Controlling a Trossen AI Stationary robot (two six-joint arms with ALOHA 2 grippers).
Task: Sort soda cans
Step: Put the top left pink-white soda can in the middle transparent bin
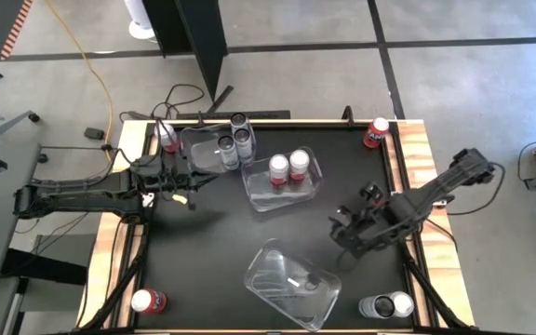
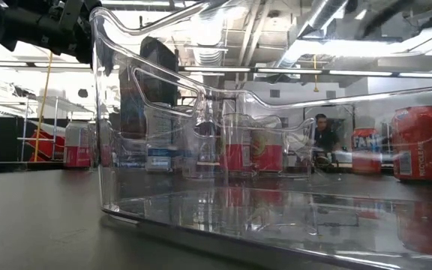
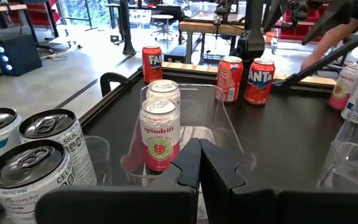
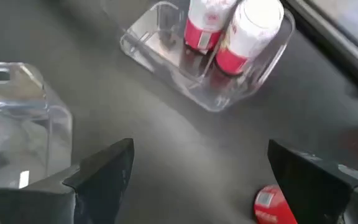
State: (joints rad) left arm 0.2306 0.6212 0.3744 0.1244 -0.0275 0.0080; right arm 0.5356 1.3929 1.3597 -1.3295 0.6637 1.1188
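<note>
Black table (image 1: 212, 242). 3 clear bins: empty bin (image 1: 291, 284) at front, middle bin (image 1: 282, 181) holding 2 red-and-white cans (image 1: 288, 166), rear bin (image 1: 207, 149) with 3 grey cans (image 1: 235, 140). Left gripper (image 1: 189, 191) fingers together, empty. Right gripper (image 1: 342, 233) fingers apart, empty, over bare table.

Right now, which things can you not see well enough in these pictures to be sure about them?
- Near clear bin: in the low view its wall fills the picture and blurs the cans behind it.
- Cans at the near right corner: too small in the high view to read any label.
- Red can: cut off by the right wrist picture's edge.
- Dark-topped cans: cut off by the left wrist picture's edge.
</note>
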